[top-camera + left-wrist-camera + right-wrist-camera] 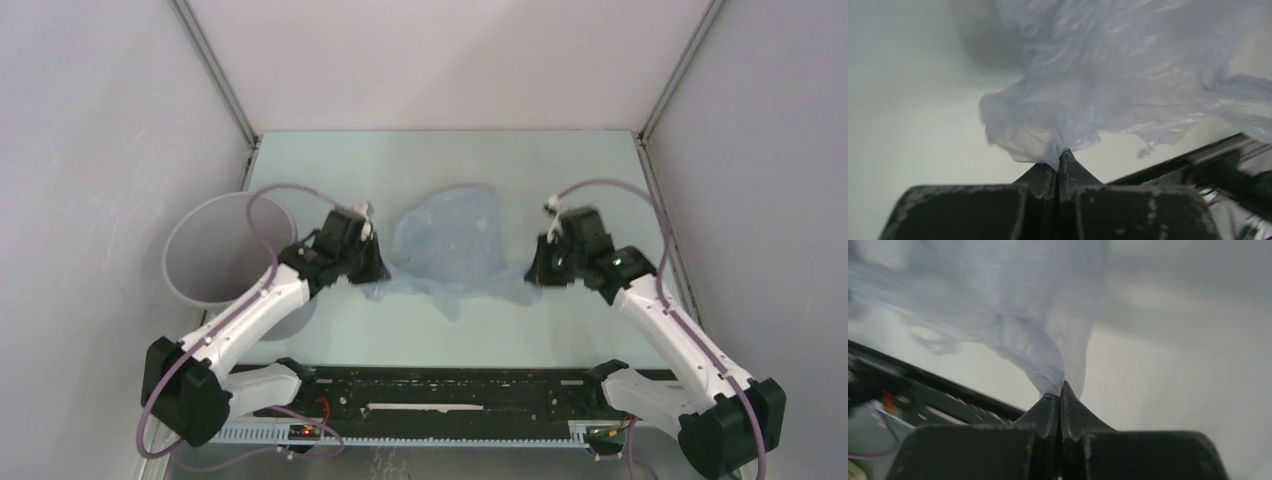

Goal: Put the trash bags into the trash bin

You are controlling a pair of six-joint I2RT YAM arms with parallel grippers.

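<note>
Pinching opposite edges of the pale blue trash bag [455, 245], left fingers [1044, 175] and right fingers [1045, 412] are clamped shut on the film, which is slung between them over mid table [560, 170], wholly outside the grey trash bin [205, 250] at far left; carry and drop both remain.

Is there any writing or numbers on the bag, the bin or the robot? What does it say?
No readable text anywhere.
The trash bag and trash bin are plain.
Any marks on the circuit board by the arm bases are too small to read.
</note>
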